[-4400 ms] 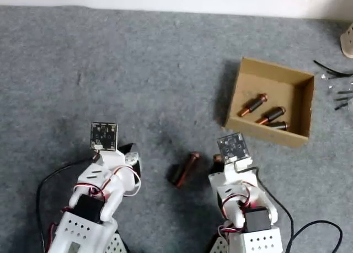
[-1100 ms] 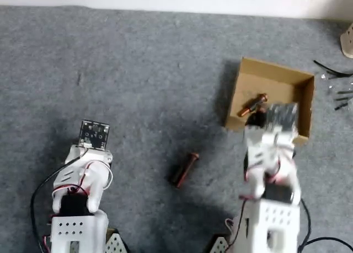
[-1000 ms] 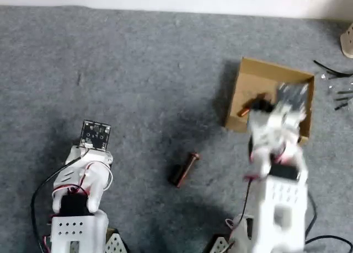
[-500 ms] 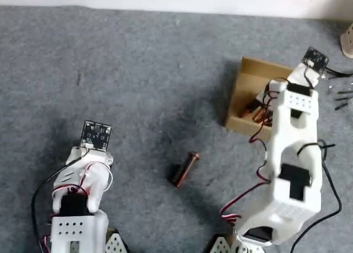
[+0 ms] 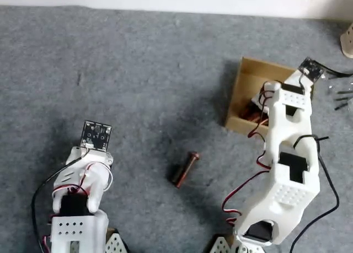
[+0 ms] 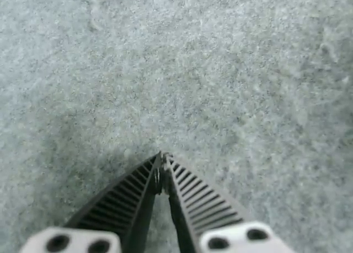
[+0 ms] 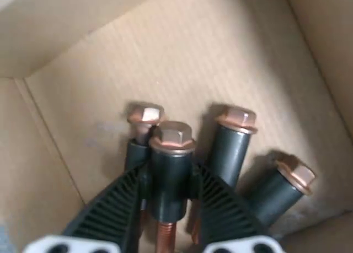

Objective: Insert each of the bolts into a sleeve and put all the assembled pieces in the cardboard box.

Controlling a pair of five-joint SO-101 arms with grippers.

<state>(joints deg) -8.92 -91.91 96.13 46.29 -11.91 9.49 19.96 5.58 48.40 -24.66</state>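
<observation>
My right gripper (image 7: pixel 168 178) is inside the cardboard box (image 7: pixel 209 60), shut on a black sleeve with a copper bolt (image 7: pixel 170 170) through it, held nearly level. Three more bolt-and-sleeve pieces lie on the box floor around it: one just behind (image 7: pixel 141 123), one beside (image 7: pixel 233 143), one farther off (image 7: pixel 284 187). In the high view the right arm (image 5: pixel 287 137) stretches over the box (image 5: pixel 245 79). A loose bolt lies on the grey mat between the arms. My left gripper (image 6: pixel 163 160) is shut on nothing, just above bare mat; its arm (image 5: pixel 83 181) sits at the near left.
Loose black cables and small parts (image 5: pixel 337 90) lie to the right of the box. A pale object (image 5: pixel 347 41) sits at the far right edge. Grey mat (image 5: pixel 138 71) stretches open across the left and middle.
The right arm has swung from near the middle of the mat out over the box with a bolt-and-sleeve piece, lowering into it. The left arm drew back slightly, then kept still.
</observation>
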